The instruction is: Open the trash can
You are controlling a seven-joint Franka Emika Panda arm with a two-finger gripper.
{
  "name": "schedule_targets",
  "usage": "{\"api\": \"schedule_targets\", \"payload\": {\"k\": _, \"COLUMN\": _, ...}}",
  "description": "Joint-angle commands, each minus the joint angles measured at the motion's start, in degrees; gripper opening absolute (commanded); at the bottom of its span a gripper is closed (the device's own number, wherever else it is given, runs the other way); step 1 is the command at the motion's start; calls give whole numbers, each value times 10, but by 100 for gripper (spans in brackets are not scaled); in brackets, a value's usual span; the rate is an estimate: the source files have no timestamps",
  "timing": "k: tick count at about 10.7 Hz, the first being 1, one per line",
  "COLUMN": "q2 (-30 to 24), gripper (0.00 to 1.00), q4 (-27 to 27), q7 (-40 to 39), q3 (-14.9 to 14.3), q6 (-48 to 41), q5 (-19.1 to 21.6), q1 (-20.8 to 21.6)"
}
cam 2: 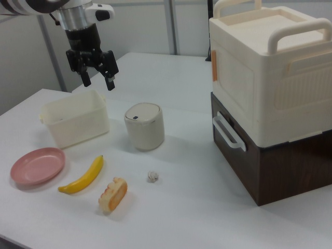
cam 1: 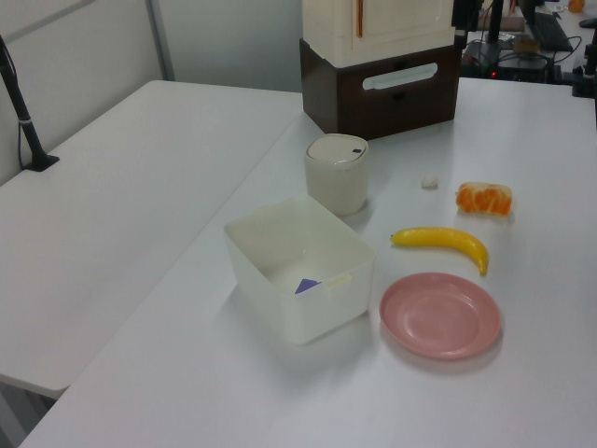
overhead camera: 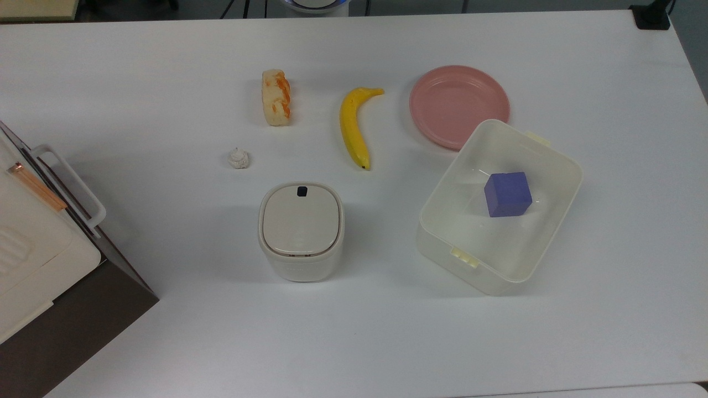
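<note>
The trash can (overhead camera: 301, 232) is a small cream-white bin near the table's middle, also seen in the left view (cam 1: 337, 175) and the right view (cam 2: 144, 126). Its beige lid lies flat and shut, with a small dark button (overhead camera: 302, 190) at the lid's edge. My gripper (cam 2: 98, 83) hangs high above the table in the right view, up and to the right view's left of the trash can, well apart from it. Its black fingers are open with nothing between them.
A translucent tub (overhead camera: 575, 166) holding a purple cube (overhead camera: 508, 193) stands at the top view's right of the can. A pink plate (overhead camera: 459, 105), banana (overhead camera: 353, 127), bread piece (overhead camera: 276, 97) and small white lump (overhead camera: 239, 158) lie nearby. A large white-and-brown appliance (overhead camera: 33, 243) fills the top view's left edge.
</note>
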Motion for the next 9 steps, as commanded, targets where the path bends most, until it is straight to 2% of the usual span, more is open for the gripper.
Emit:
{"api": "schedule_targets", "payload": {"k": 1, "q2": -5, "gripper": 100, "q4": -2, "q7": 6, "q3": -1, "q6": -9, "q5": -1, "q1": 4}}
{"api": "schedule_targets", "payload": {"k": 9, "q2": -5, "gripper": 100, "q4": -3, "q7": 0, "q3": -1, "q6": -15, "q5": -1, "q1": 4}}
